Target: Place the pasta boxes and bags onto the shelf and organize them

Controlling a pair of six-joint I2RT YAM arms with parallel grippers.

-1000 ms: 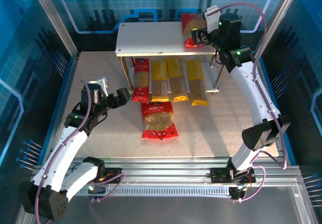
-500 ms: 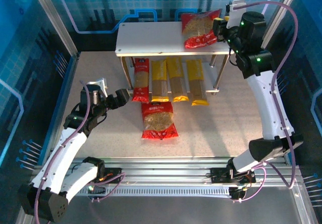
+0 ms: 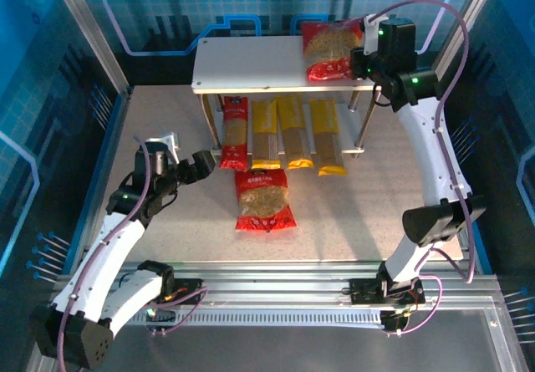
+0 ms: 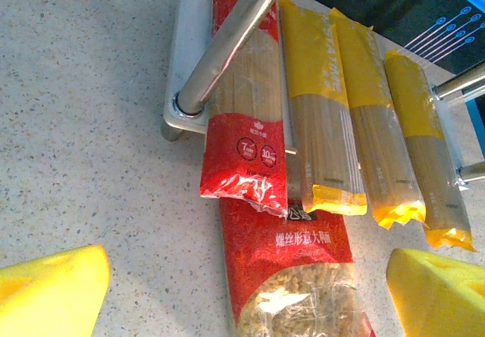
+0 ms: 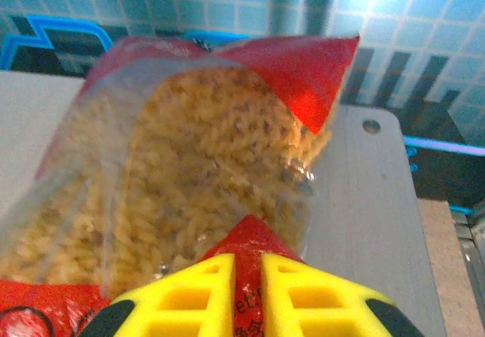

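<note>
Yellow fingers (image 5: 189, 295) of the right pincer (image 5: 248, 265) are seen drawn almost together, clamped on the red edge of a bag (image 5: 204, 148) of short beige twists, its clear film crinkled and glossy. That bag is laid at the far right corner of the shelf (image 3: 242, 63), on its flat pale grey top board, and the right arm (image 3: 426, 138) is raised and bent over it. On the lower board (image 4: 186, 64) four long packs are ranged side by side, a red pack (image 3: 235, 134) and three yellow packs (image 3: 294, 134), near ends overhanging. A second bag (image 3: 263, 198) is laid flat on the speckled tabletop (image 3: 351, 205), tucked under the red pack's end. The left pincer (image 4: 246, 265) is spread wide, held well above the tabletop, off to the left.
</note>
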